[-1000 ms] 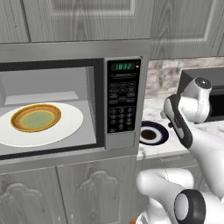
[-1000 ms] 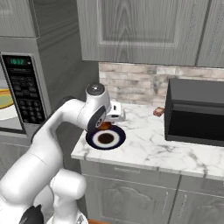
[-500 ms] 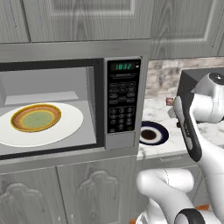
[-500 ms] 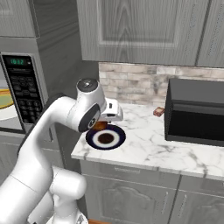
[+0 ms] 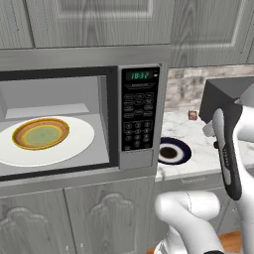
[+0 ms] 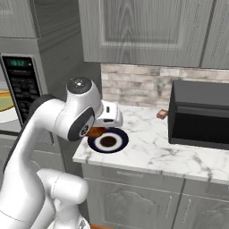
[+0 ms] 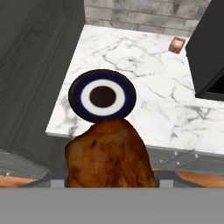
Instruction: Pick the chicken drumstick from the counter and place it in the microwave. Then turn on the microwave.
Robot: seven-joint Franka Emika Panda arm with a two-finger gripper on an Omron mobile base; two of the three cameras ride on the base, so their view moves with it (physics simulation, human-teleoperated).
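1. Over the counter's [image 7: 166, 105] near edge, the gripper [image 6: 99, 128] has the drumstick [image 7: 109, 153] clamped between its jaws, lifted clear of the stone, with the meat filling the bottom of the hand view
2. In the last second the elbow has swung back toward the microwave [image 5: 139, 111] side while the hand has drawn back from the blue plate [image 7: 102, 96]. The base has stayed put
3. So the pick looks done and the carry to the oven is just starting. Placing it and switching on are both still to come
4. The oven stands open, with the white turntable [image 5: 74, 144] in plain sight
5. A yellow-brown bowl [image 5: 40, 133] already sits on that turntable, so the drumstick probably has to land beside it or in it
6. The keypad column [image 5: 139, 124] stands between the hand and the cavity, so the arm likely has to come round its front
7. The black box [image 6: 201, 116] and a small brown item [image 7: 176, 44] sit well off to the right, out of the path
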